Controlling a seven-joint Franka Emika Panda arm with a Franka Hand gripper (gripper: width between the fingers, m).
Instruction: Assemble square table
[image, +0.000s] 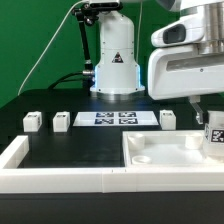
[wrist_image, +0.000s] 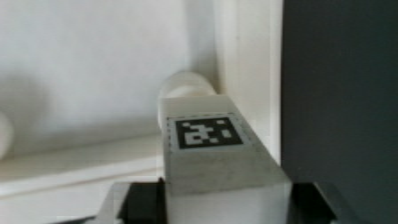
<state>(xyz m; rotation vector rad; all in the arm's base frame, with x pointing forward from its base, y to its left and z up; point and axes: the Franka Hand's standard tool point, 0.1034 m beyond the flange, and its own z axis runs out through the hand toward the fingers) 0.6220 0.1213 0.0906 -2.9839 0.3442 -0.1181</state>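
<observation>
The big white tabletop (image: 165, 160) lies on the black table (image: 60, 150) toward the exterior view's right, and at its right-hand corner the claw (image: 212, 122) is clamped on a small tagged leg (image: 214, 137), held upright between its fingers (wrist_image: 134, 205).

Green backdrop (image: 30, 40), black table (image: 70, 150).

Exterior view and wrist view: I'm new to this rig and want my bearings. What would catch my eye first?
The gripper holds a tagged leg in its jaws at a corner of the white tabletop slab, at the exterior view's right. Three loose legs sit in a row with the marker board on the black table behind.
</observation>
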